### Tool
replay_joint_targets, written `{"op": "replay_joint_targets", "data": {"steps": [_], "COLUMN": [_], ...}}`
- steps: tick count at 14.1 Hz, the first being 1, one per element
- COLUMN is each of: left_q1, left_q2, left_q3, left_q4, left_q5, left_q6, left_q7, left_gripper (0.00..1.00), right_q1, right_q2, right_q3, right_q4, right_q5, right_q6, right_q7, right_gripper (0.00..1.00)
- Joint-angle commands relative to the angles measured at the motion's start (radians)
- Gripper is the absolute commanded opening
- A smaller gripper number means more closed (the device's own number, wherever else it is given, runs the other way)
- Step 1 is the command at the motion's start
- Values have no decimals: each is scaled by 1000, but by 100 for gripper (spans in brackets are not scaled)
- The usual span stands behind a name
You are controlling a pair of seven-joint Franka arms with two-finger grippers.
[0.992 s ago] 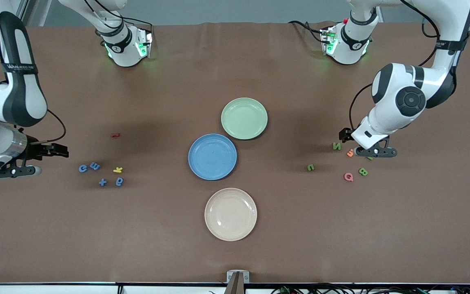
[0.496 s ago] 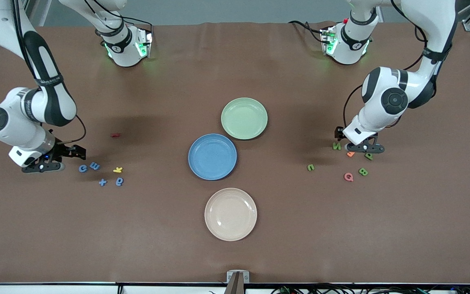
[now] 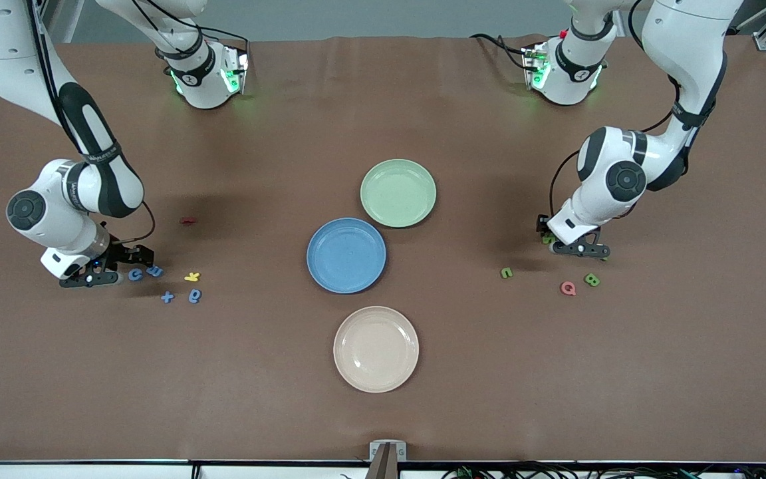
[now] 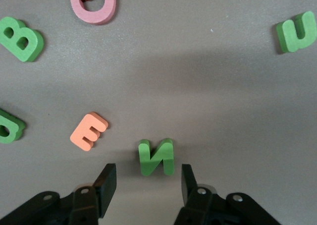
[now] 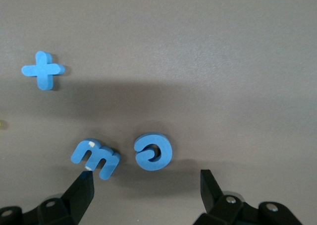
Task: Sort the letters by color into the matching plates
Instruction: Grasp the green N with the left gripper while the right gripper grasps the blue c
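A: Left tool (image 4: 146, 183) status?
B: Released, low over the tabletop (image 3: 556, 372), fingers straddling the green N (image 4: 156, 157).
A: Right tool (image 5: 146, 190)?
B: Released, apparently lined up with the blue C (image 5: 153, 151).

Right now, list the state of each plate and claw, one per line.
blue plate: empty
green plate: empty
cream plate: empty
left claw: open, low around the green N
right claw: open, low by the blue C and blue m
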State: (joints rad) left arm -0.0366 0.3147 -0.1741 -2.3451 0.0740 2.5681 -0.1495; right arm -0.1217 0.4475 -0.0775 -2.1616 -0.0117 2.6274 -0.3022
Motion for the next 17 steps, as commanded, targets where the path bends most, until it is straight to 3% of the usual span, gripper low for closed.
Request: {"op": "replay_joint_targets", "data": {"steps": [1,4,11,14,17], "left_q1": [3,1,1,1,3], "left_q2": [18,41,64,80,80], "left_q3": [-4,-4,-4,-4,-4], "left_q4": [16,35,53,59,59], "left_q5": [15,13,15,13,13], "left_q6": [7,7,7,9,9], "left_q7": [8,8,7,7,7], "left_gripper": [55,54,51,46,23], "right_q1": [-39,-56,-41,-42,-42], "right_q2": [22,66,69,71,86], "right_q3": [11,15,16,16,16], "right_q4": [41,69,65,68,77], "right_q5": [-8,4,6,6,6], "right_q6": [-1,5,-1,3,10], "right_q7": [-102,-155,-153,-156,-156], "right_gripper": [95,95,90,74,52]}}
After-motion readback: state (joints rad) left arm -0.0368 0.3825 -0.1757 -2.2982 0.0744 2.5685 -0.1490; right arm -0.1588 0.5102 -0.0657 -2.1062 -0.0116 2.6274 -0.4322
